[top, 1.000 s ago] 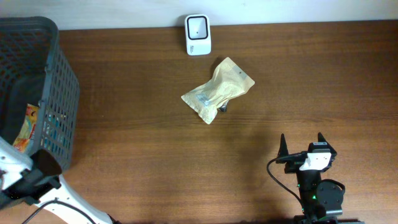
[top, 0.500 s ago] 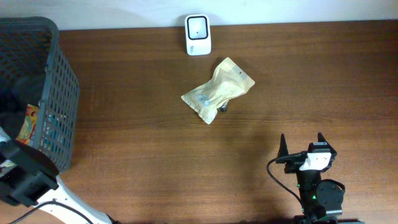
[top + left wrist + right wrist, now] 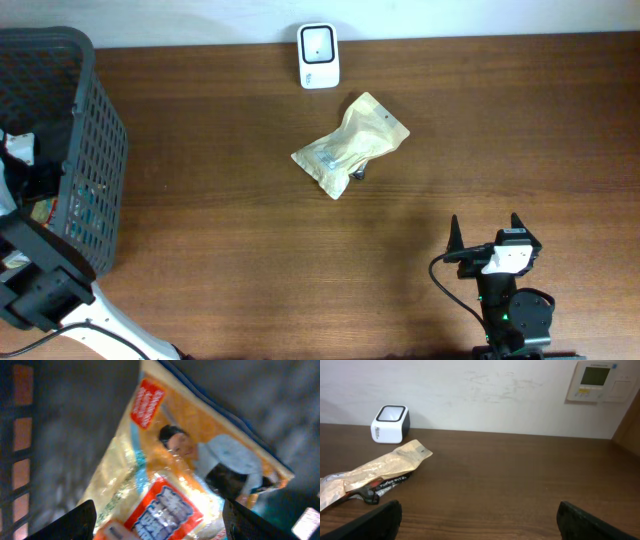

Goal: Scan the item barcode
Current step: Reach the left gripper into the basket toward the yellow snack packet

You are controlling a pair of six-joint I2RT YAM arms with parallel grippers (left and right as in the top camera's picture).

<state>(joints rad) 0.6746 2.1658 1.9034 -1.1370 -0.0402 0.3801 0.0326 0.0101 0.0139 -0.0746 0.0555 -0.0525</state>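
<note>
Pickup step, apparently: left gripper straddles a glossy orange snack packet, grip unclear; right gripper gapes empty. Next: pinch firmly, lift.

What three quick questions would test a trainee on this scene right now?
1. True or false: the white barcode scanner stands apart from the brown paper pouch, nearer the wall.
2. Where is the left gripper? A: inside the grey basket, over an orange snack packet. B: above the pouch. C: at the scanner.
3. Fill in: the right gripper is ____ (open or shut).
Key: 1 true; 2 A; 3 open.
</note>
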